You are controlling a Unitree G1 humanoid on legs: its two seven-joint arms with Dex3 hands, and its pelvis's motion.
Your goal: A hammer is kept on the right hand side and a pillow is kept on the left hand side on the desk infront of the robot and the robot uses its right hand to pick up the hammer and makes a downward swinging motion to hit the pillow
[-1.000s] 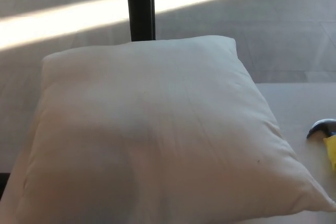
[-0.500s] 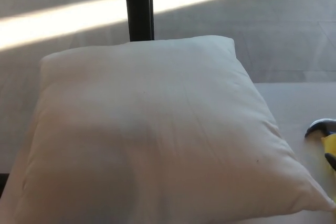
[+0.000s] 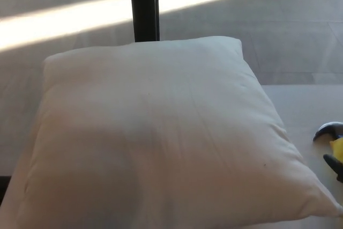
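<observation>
A large white pillow (image 3: 161, 138) fills most of the view, lying flat on a pale desk (image 3: 305, 105). Behind it, grey floor (image 3: 300, 30) crossed by bright sunlight bands, with a dark upright post (image 3: 143, 5). At the right edge — only partly in frame — the hammer (image 3: 332, 140) lies on the desk, near the pillow's corner. Of the robot hands only a fingertip of the right one is visible, so their state cannot be told.

There was one pillow (image 3: 155, 138) on the counter (image 3: 305, 105). One hammer (image 3: 332, 142) showed partly at the right edge.
</observation>
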